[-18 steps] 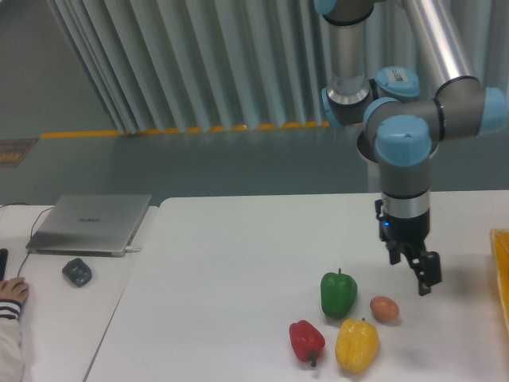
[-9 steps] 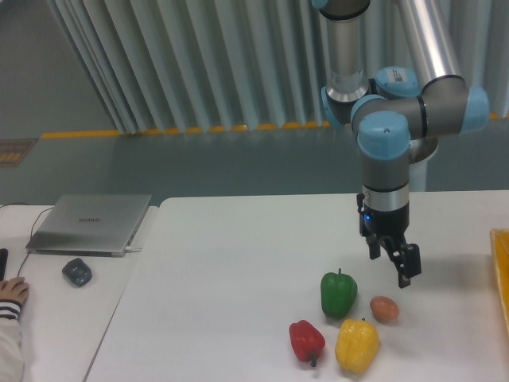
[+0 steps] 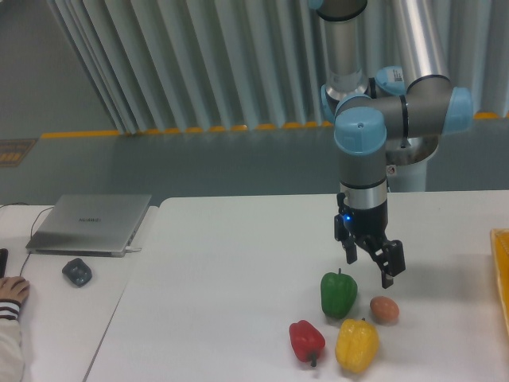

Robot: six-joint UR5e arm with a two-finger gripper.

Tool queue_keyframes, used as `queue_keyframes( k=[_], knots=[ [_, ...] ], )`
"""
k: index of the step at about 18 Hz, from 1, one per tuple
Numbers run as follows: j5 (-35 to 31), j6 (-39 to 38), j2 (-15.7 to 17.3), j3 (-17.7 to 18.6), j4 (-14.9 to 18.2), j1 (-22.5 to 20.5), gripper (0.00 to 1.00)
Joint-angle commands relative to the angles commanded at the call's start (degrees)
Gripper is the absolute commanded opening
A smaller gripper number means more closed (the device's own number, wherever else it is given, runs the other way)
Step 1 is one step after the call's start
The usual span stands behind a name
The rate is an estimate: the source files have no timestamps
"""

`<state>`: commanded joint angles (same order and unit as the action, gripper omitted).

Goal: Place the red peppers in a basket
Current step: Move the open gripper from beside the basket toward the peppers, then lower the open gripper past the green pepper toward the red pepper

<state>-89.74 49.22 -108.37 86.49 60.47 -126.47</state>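
The red pepper (image 3: 306,340) lies on the white table near the front, its dark stem pointing down. My gripper (image 3: 370,267) hangs above the table, up and to the right of the red pepper, just behind the green pepper. Its two fingers stand apart with nothing between them. At the far right edge only a thin strip of the yellow-orange basket (image 3: 503,274) shows.
A green pepper (image 3: 338,293), a yellow pepper (image 3: 356,344) and a brown egg (image 3: 384,309) crowd close to the red pepper. On the left side table lie a laptop (image 3: 91,223), a small dark device (image 3: 77,272) and a person's hand (image 3: 12,290).
The arm has swung left across the table, carrying the open gripper from right of the egg to just above and behind the green pepper. The peppers have not moved.
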Motion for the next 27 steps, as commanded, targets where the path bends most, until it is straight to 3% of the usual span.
queue_keyframes(
  k=[3,13,15,17,21,27],
  knots=[
    [0.09,-0.09,0.00,-1.67,0.09,0.00,1.00],
    [0.61,-4.65,0.44,-1.24,0.09,1.14,1.00],
    [0.61,-10.16,0.09,-1.15,0.00,1.93,1.00],
    [0.44,-20.61,-1.92,-0.97,-0.44,3.94,1.00],
    [0.18,-38.19,-5.79,-1.23,-5.53,6.59,1.00],
    [0.53,-48.59,-7.03,-1.68,-6.33,6.68,1.00]
  ],
)
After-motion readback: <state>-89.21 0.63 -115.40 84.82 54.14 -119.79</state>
